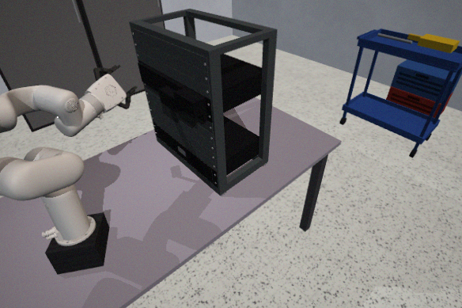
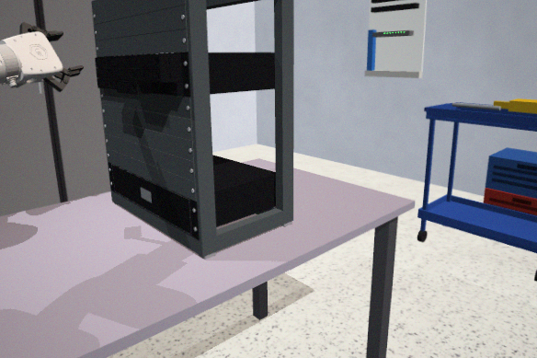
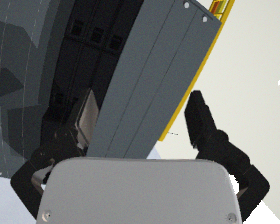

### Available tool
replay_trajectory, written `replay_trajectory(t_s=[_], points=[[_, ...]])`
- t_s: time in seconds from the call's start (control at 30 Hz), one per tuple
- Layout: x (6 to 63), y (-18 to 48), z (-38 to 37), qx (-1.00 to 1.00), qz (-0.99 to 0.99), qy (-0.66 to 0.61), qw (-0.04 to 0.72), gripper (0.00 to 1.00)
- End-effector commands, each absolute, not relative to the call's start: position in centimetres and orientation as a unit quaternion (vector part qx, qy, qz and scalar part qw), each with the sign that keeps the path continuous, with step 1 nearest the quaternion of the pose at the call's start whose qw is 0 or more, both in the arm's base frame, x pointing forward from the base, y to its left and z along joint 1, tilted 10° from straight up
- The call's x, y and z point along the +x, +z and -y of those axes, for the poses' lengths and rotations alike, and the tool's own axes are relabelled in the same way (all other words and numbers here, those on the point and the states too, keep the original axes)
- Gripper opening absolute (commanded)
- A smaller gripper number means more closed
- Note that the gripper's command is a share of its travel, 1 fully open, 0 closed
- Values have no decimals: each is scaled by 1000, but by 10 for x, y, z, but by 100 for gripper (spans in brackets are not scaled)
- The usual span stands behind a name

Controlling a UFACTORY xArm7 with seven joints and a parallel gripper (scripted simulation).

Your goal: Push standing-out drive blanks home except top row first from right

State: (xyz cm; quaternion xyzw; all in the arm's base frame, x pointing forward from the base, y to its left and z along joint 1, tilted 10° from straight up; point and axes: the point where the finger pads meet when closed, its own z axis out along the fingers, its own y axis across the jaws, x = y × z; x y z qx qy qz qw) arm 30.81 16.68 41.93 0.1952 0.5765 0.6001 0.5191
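Open, empty hand [image 2: 59,55] just beside the storage chassis [image 2: 138,75] front

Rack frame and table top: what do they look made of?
Rack: looks like dark grey painted metal, matte; square posts and screw-dotted front panels suggest it. Table top: smooth pale mauve slab, possibly laminate; even colour, no grain, soft shadows. Neither is certain.
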Motion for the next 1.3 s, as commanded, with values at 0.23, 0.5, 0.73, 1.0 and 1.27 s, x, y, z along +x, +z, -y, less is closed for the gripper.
replay_trajectory(t_s=[0.23, 0.5, 0.73, 1.0, 1.27], points=[[321, 398, -131, 270, -559, 599, 505, 100], [326, 385, -114, 309, -548, 598, 496, 100], [330, 372, -96, 347, -535, 597, 486, 100], [331, 361, -84, 376, -525, 596, 478, 100], [333, 350, -71, 407, -512, 594, 469, 100]])
